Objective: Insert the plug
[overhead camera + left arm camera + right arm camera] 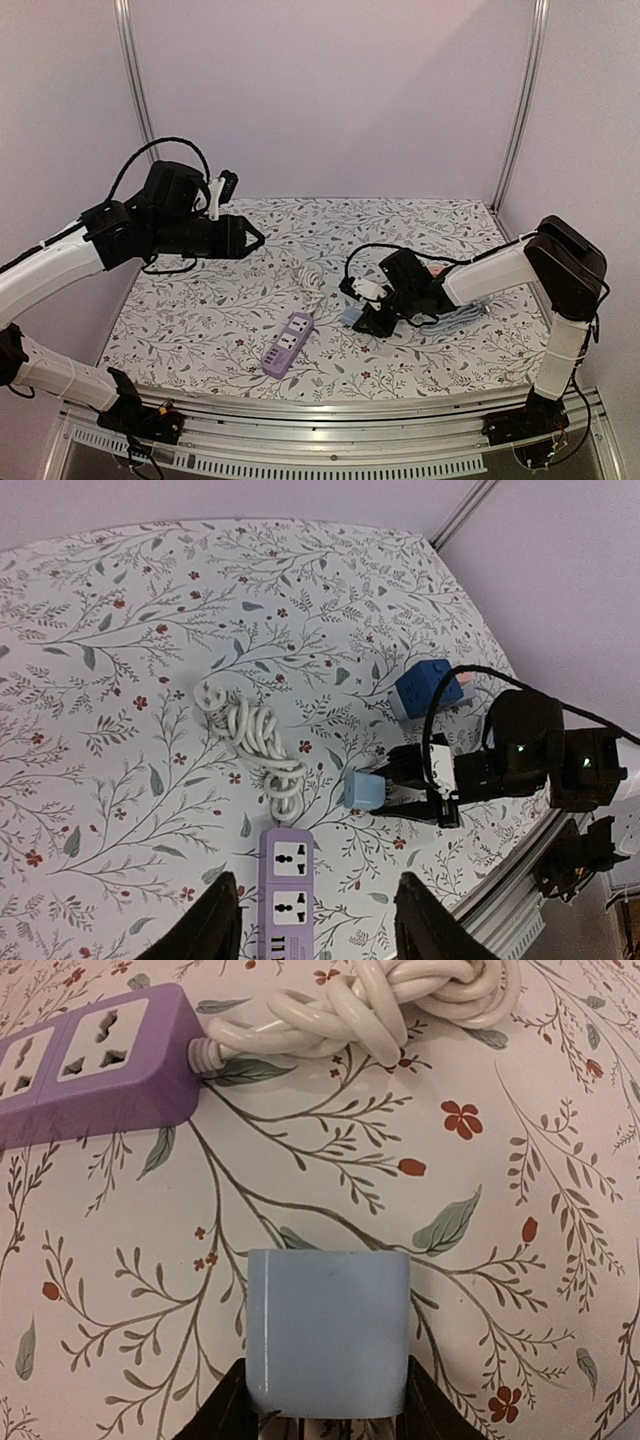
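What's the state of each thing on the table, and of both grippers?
Purple plastic power strip: flat, visible sockets empty.
White coiled cord: bundled, joined to the strip.
Light blue square plug: gripped, not inserted.
Dark blue cube adapter: lying loose.
Left gripper: open, empty.
Right gripper: shut on the plug.

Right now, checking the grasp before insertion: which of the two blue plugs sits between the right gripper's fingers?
The pale blue plug, nearer the purple power strip. The darker blue plug lies apart, farther back, with nothing touching it.
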